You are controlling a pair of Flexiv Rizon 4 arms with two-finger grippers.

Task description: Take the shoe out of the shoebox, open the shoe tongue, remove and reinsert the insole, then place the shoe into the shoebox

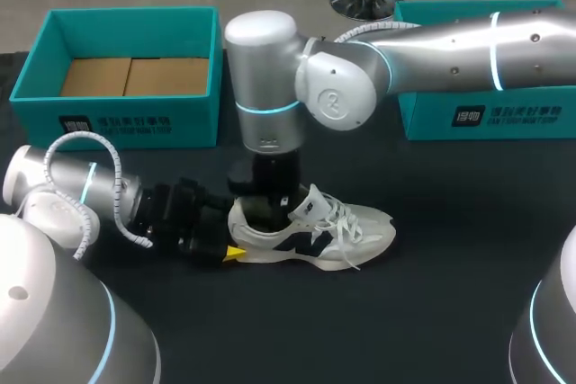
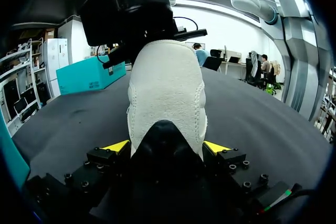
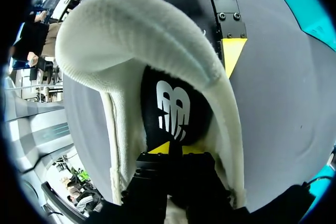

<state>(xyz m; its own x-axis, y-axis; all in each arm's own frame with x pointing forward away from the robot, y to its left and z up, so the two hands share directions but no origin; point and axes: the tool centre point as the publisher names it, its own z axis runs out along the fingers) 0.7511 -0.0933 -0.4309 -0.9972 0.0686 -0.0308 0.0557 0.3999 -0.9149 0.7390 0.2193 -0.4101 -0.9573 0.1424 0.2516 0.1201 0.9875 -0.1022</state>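
**Sneaker out of its box, insole step in hand**

A black bench point(image 1: 450, 294) carries an open teal shoebox point(image 1: 117, 110) beyond the left tool point(image 1: 236, 254) and a second shoebox point(image 1: 504, 114) farther off. The white sneaker point(image 1: 333, 236) stands on its sole, its heel clamped from both sides by the left tool. The right tool point(image 3: 169, 149) reaches into the shoe's mouth, just over the black insole point(image 3: 176, 108); it has closed, but whether on anything cannot be told. Judged: unboxing done; insole removal, refitting and reboxing remain.

The left arm point(image 1: 81, 188) is held low and level, with its gripper point(image 2: 166, 148) clamped on the heel of the shoe point(image 1: 342, 231) from both sides. The right arm point(image 1: 450, 56) is bent at the elbow, and its gripper point(image 3: 176, 150) is pointed straight down.
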